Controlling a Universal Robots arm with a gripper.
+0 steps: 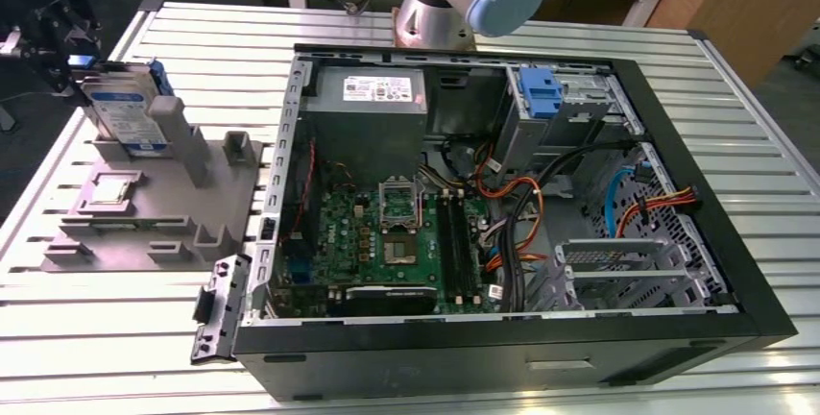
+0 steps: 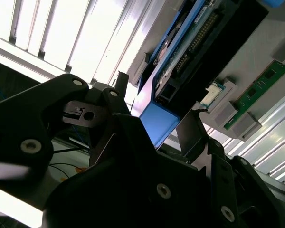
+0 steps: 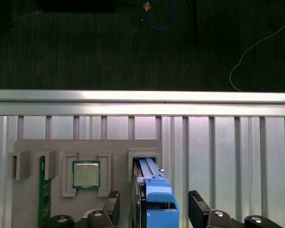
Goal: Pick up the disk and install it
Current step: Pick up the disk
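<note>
The disk [image 1: 129, 112] stands on edge in a slot of the grey stand [image 1: 154, 208]. The stand rests on the slatted tabletop [image 1: 77, 357], to the exterior view's left of the open computer case [image 1: 513, 353]. In the first wrist view the gripper [image 3: 154, 194] hangs over the disk with its fingers [image 3: 113, 202] apart. One finger is on each side of the disk's blue edge, and a gap shows on both sides. A processor chip [image 3: 86, 174] and a green memory stick [image 3: 43, 194] sit in other pockets of the stand.
</note>
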